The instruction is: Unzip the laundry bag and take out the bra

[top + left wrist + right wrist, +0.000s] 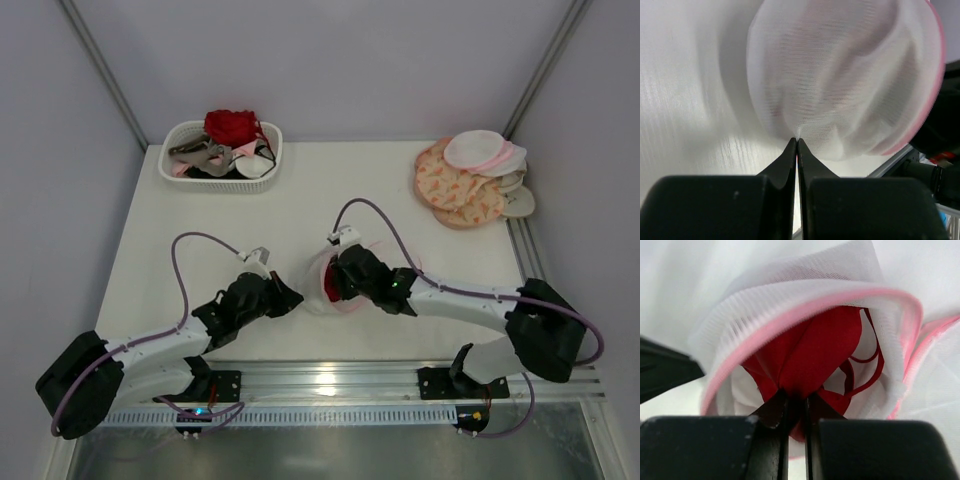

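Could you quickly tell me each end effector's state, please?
Left end effector: closed, pinching the laundry bag mesh.
Right end effector: closed on the red bra.

No readable text or labels.

White translucent mesh laundry bag (840,75) with pink rim, red bra (815,350), peach orange-printed pouches (455,190), white basket (215,184), white table (330,190)
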Robot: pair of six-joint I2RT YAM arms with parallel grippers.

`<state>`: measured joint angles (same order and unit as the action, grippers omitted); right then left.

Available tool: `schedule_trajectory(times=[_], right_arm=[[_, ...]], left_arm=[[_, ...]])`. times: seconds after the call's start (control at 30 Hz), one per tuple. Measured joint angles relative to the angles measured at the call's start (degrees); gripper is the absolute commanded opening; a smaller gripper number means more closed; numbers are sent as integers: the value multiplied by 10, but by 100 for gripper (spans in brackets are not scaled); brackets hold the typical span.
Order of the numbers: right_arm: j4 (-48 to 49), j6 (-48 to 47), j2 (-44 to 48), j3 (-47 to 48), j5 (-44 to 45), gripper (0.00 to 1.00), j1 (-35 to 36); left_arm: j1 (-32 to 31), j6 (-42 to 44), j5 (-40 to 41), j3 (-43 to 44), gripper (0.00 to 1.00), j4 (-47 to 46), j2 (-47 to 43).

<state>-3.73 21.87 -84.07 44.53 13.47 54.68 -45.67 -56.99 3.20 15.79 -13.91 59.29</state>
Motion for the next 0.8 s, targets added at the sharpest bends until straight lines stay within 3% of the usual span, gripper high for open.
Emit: schedule_trajectory(times=[0.2, 0.43, 0.67, 0.8], right_arm=[[-24, -9, 187, -56, -54, 4, 0], [-102, -23, 337, -75, -139, 4, 0], [-203, -20, 374, -54, -245, 4, 7], [-196, -8, 377, -48, -334, 4, 8]], left_arm=[[0, 0, 3, 0, 0, -1, 0], [0, 0, 6, 0, 0, -2, 8], [0, 0, 13, 0, 0, 1, 7], [0, 0, 19, 1, 0, 9, 5]])
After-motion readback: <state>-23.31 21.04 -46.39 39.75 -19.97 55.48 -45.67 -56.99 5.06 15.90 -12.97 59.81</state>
